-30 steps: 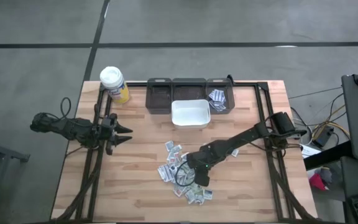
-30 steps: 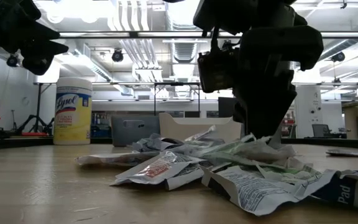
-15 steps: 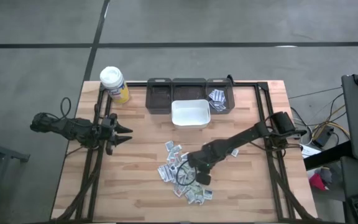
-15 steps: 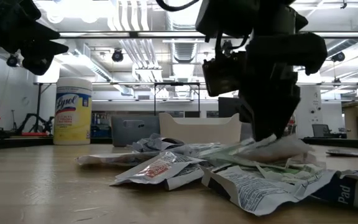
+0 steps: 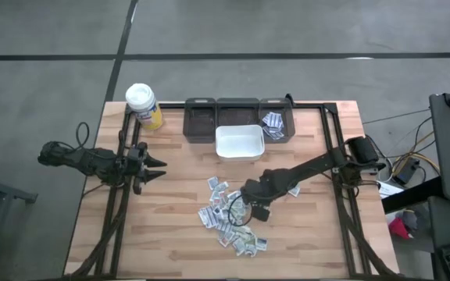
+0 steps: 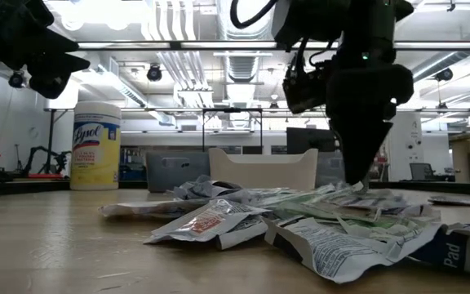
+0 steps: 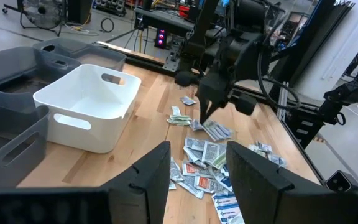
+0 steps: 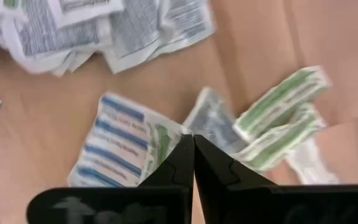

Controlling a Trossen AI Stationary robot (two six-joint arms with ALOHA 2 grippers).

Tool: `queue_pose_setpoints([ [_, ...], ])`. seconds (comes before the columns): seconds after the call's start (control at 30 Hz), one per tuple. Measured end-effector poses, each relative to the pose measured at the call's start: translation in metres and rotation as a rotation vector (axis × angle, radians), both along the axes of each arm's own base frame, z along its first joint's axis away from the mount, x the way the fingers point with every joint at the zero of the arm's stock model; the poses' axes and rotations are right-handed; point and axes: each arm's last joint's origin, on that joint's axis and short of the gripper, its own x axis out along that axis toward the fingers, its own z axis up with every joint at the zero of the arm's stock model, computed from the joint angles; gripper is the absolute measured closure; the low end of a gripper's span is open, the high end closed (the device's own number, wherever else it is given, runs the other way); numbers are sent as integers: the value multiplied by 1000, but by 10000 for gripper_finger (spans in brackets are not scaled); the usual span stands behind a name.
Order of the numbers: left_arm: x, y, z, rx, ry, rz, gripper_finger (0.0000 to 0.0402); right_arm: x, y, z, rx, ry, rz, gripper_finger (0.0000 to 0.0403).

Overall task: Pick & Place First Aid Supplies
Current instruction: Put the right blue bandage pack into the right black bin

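My right gripper (image 5: 250, 212), fingers together, hangs above the packets (image 5: 229, 218), mid-table toward its front edge.

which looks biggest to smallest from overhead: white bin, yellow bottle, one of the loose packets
1. White bin, clearly largest.
2. Yellow bottle, noticeably smaller; it stands upright, so mostly its white lid shows.
3. A single packet, far smaller than both.
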Motion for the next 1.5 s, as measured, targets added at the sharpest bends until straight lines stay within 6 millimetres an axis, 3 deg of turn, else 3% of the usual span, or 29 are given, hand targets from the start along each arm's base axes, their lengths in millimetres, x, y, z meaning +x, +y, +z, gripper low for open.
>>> queue_pose_setpoints([
  [0.47,0,0,0,-1,0,0,241,-6,-9,11,-98,25,-49,394],
  [0.7,0,0,0,-1,0,0,241,-7,-11,32,-176,77,-51,394],
  [0.93,0,0,0,-2,0,1,241,-6,-20,63,-216,1,-33,394],
  [1.13,0,0,0,-5,-1,1,241,-15,-55,90,-228,-119,-119,394],
  [1.5,0,0,0,-9,-4,2,241,-62,-161,150,-363,-316,-409,394],
])
